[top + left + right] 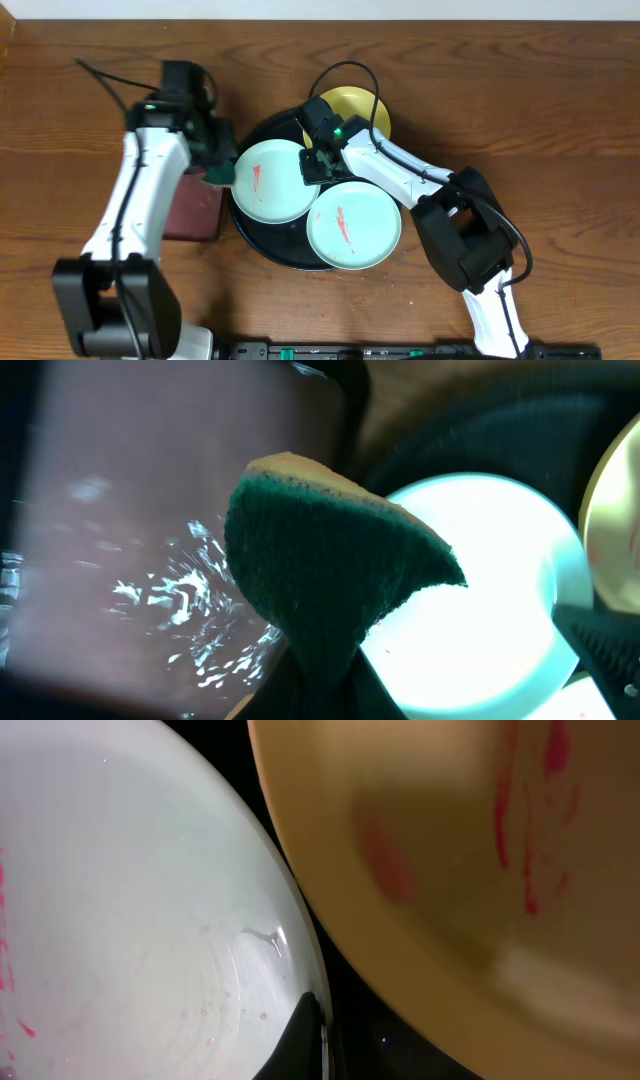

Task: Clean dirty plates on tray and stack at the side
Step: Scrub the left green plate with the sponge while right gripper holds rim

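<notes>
Two pale turquoise plates lie on the round black tray (262, 243), both with red smears: one at the left (272, 185), one at the front right (353, 225). A pale yellow plate (358, 104) sits at the tray's back edge, partly under the right arm. In the right wrist view it (450, 870) shows red streaks. My right gripper (318, 165) is shut on the right rim of the left turquoise plate (130, 920), one dark finger (300, 1040) lying over the rim. My left gripper (222, 172) is shut on a green sponge (330, 560) just beside that plate's (480, 610) left edge.
A rectangular maroon tray (195, 210) lies left of the black tray, under my left arm; it fills the left of the left wrist view (130, 510). Bare wooden table (520, 90) surrounds everything.
</notes>
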Controlling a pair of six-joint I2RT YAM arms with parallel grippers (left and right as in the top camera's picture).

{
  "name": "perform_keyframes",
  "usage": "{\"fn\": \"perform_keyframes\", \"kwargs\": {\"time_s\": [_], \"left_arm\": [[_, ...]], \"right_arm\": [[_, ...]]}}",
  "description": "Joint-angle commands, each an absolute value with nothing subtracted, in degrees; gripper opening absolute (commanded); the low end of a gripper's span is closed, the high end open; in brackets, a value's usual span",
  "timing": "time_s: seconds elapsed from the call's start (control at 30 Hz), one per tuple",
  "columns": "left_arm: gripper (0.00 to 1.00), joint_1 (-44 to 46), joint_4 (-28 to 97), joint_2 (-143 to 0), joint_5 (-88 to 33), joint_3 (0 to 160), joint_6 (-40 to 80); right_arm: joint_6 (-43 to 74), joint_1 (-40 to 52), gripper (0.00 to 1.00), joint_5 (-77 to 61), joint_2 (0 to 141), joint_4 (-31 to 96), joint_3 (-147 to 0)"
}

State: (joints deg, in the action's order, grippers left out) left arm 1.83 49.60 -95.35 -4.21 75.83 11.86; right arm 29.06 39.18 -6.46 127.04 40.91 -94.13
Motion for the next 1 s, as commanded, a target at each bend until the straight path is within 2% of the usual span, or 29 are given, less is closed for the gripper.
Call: {"fn": "perform_keyframes", "kwargs": {"time_s": [0.0, 0.27, 0.47, 0.7, 0.83, 0.97], "left_arm": [[0.08, 4.32, 48.31, -98.65, -4.95, 73.19, 14.06], [0.07, 10.5, 41.89, -106.74, -7.53, 71.96, 12.73], [0.07, 10.98, 38.65, -111.22, -7.4, 71.96, 12.75], [0.07, 10.66, 32.34, -111.59, 2.26, 72.18, 12.78], [0.07, 10.7, 33.39, -111.48, 2.63, 72.38, 14.94], [0.07, 10.7, 39.75, -111.48, 2.63, 72.38, 23.0]], "right_arm": [[27.55, 39.57, 0.01, -6.33, 129.03, 41.8, -94.06], [27.55, 39.57, 0.01, -6.31, 129.05, 42.0, -94.06], [27.53, 39.57, 0.01, -6.26, 129.03, 42.22, -94.06], [27.53, 39.57, 0.01, -6.26, 129.03, 42.17, -94.06], [27.53, 39.57, 0.01, -6.26, 129.05, 42.15, -94.06], [27.53, 39.57, 0.01, -6.26, 129.05, 42.04, -94.06]]}}
